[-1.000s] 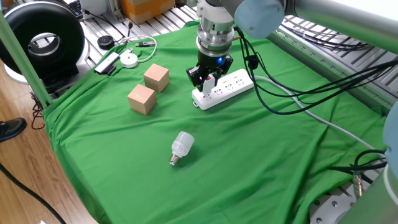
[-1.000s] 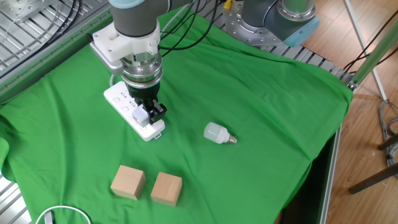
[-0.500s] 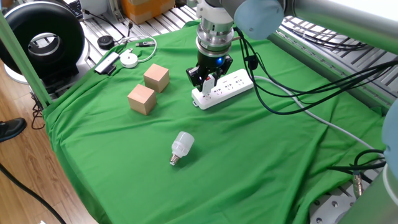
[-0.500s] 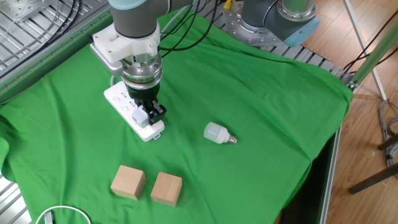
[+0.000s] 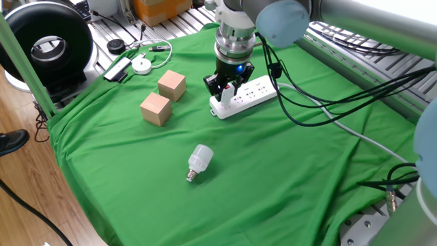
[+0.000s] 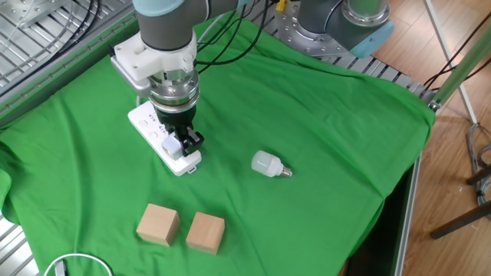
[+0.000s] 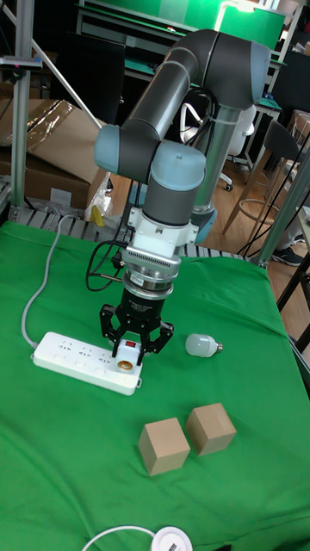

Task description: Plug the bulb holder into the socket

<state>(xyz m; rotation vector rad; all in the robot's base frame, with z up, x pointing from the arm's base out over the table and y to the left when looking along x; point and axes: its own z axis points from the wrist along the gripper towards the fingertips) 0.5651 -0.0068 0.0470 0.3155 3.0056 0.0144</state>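
- Green cloth (image 5: pixel 273 171), lightly wrinkled, covers my table; two tan wooden cubes (image 5: pixel 164 98) and a smooth white light bulb (image 5: pixel 199 161) with a screw base lie on it.
- My gripper (image 7: pixel 131 353) is clamped on the bulb holder (image 7: pixel 129 350), fingers on either side.
- I see the holder as small, boxy, white plastic with a red patch, pressed against the end outlet of the long white socket (image 7: pixel 79 351), opposite its cable.

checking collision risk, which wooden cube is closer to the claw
The cube farther from the bulb is closer to the claw; the other cube sits nearer the table's front edge.
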